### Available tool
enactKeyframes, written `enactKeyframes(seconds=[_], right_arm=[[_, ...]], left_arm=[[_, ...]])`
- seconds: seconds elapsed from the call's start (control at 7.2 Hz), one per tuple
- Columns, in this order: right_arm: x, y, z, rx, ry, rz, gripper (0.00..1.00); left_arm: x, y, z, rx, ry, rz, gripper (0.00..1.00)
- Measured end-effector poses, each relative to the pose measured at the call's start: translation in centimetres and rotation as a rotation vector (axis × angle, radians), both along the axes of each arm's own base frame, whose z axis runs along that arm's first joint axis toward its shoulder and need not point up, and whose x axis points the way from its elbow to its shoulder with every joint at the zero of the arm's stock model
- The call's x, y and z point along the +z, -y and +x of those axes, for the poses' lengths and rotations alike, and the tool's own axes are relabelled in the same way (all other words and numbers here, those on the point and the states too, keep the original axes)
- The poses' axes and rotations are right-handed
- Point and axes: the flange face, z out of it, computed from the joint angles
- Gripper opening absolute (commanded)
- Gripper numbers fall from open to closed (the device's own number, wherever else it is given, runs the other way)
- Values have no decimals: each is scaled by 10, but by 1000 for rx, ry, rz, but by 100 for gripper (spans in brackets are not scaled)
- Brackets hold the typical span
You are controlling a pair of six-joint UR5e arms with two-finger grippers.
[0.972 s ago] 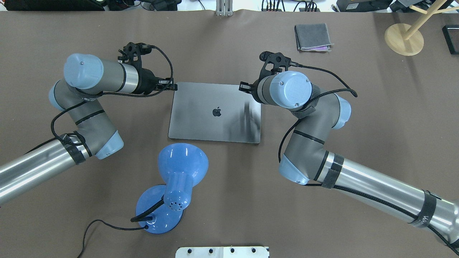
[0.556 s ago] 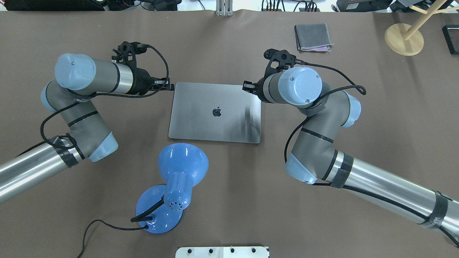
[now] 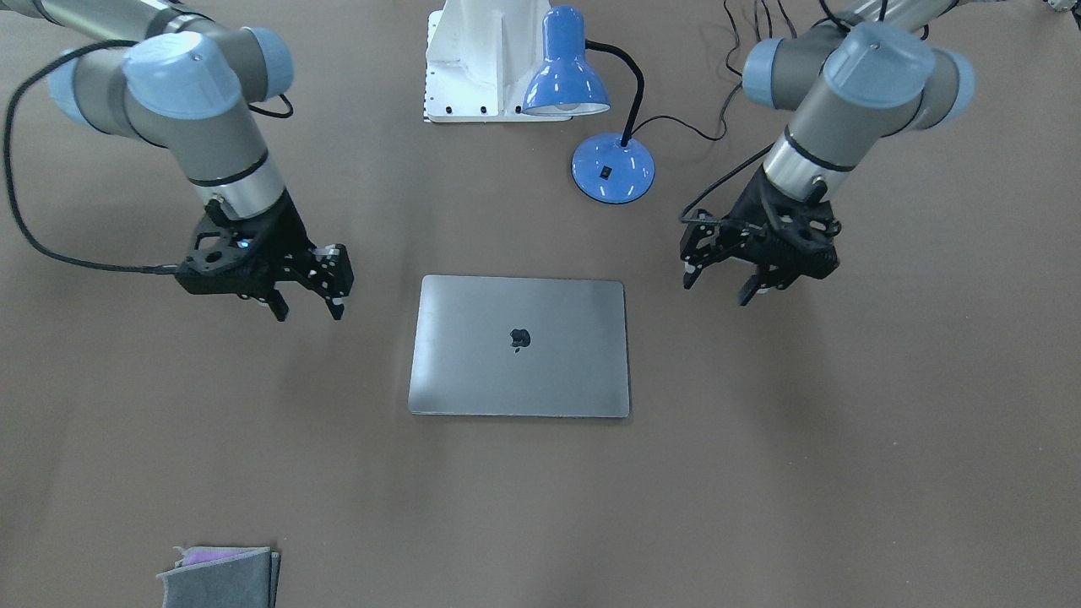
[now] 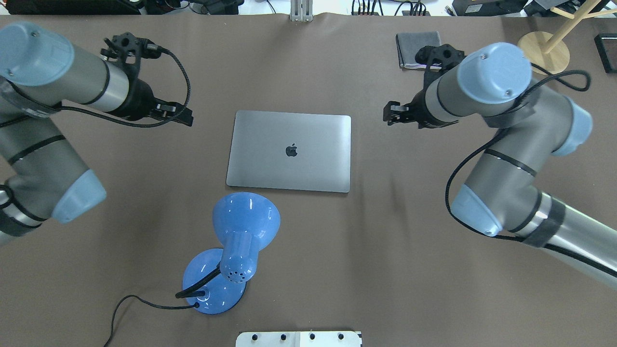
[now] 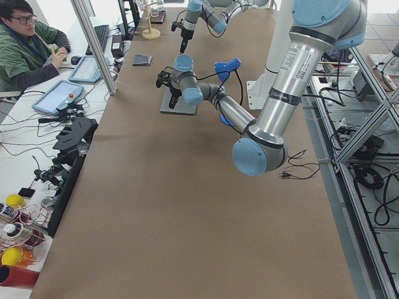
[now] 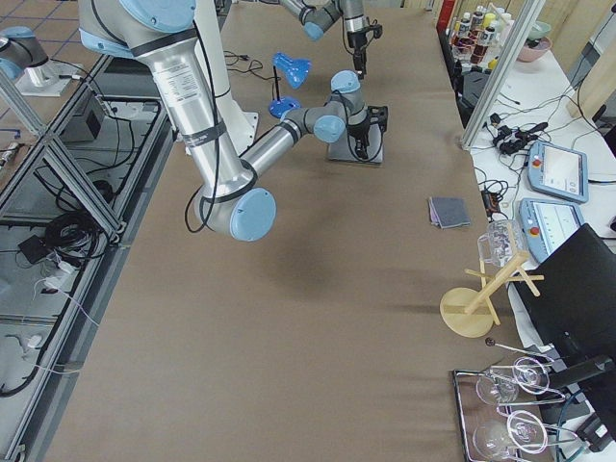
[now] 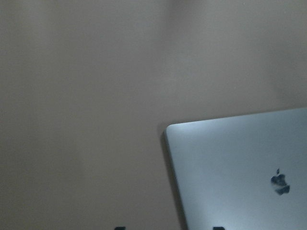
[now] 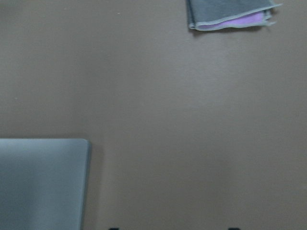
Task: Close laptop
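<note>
The space-grey laptop (image 4: pixel 289 150) lies flat on the table with its lid down and the dark apple logo facing up; it also shows in the front view (image 3: pixel 519 342). My left gripper (image 4: pixel 185 118) is open and empty, above the table and apart from the laptop's far left corner; in the front view (image 3: pixel 716 290) its jaws stand spread. My right gripper (image 4: pixel 388 115) is open and empty, off the laptop's far right corner, and also shows in the front view (image 3: pixel 308 312). Each wrist view shows one lid corner (image 7: pixel 230 172) (image 8: pixel 43 182).
A blue desk lamp (image 4: pixel 241 236) stands just in front of the laptop, its cord trailing left. A folded grey cloth (image 4: pixel 419 48) lies at the far right, close to my right wrist. A wooden stand (image 4: pixel 542 50) is at the far right corner.
Both grippers have drawn back outward from the laptop's far corners, the left one leftward and the right one rightward. The laptop has stayed flat and shut.
</note>
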Motion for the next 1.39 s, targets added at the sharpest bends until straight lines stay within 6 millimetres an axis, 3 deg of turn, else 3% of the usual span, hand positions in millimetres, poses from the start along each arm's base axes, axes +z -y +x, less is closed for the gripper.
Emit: enactKeyframes(seconds=[0.14,0.28,0.69,0.83,0.97,1.11,1.39], right_arm=[[19,-16,51,-48,-66,6,100],[46,-30,98,-88,-124,18,100],[142,-56,246,-214,-224,32,100],[175,-66,295,-240,-218,21,100],[213,-81,338,-260,-200,-1,100],[252,-94,362,-287,-194,-32,100],[306,-104,374,-313,-186,-92,100]], left_arm=[[18,-3,-50,37,109,37,99],[49,1,-106,68,191,65,99],[176,24,-308,129,247,67,99],[217,20,-356,123,221,22,99],[263,3,-384,114,193,-48,99],[305,-21,-401,95,177,-119,99],[351,-73,-424,47,143,-213,99]])
